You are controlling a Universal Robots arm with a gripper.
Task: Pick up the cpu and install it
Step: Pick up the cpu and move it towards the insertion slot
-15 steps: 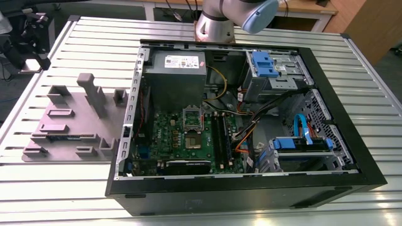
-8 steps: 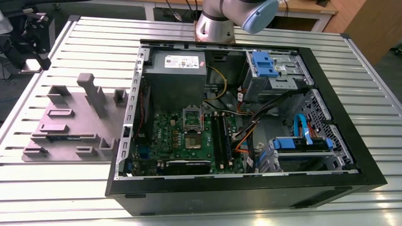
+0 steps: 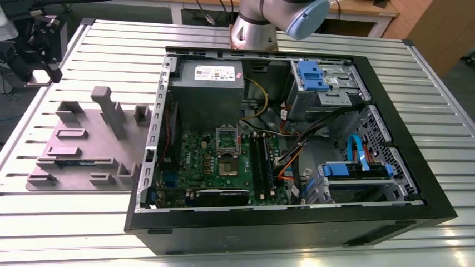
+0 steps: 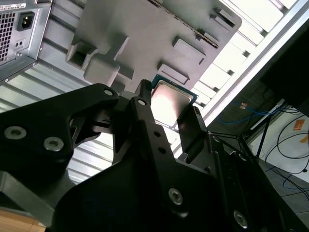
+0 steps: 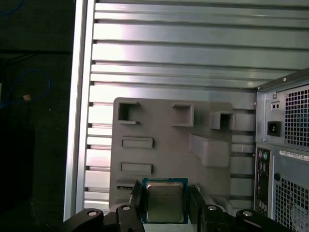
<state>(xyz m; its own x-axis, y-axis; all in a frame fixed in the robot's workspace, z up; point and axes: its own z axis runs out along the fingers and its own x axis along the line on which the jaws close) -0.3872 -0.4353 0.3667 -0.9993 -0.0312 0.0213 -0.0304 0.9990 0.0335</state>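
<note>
In both wrist views the cpu [image 5: 165, 199] [image 4: 170, 102], a small square chip with a pale silver top and a dark rim, sits between the two black fingers [image 5: 136, 203] of my gripper [image 5: 166, 205] [image 4: 169, 113]. The gripper is shut on it. The chip hangs high above the grey parts fixture [image 5: 164, 130] [image 4: 145, 34]. In the exterior view the open computer case [image 3: 401, 139] shows the green board [image 3: 197, 164] with its cpu socket [image 3: 227, 167] and the raised silver frame [image 3: 226, 136] beside it.
The grey fixture [image 3: 89, 144] lies on the slatted metal table [image 3: 111, 55] at the exterior view's left of the case, with upright posts and a thin green memory stick [image 3: 74, 162]. Inside the case are a power supply [image 3: 208, 89], cables [image 3: 297, 144] and blue drive bays [image 3: 356, 169]. The arm's base [image 3: 256, 30] stands behind the case.
</note>
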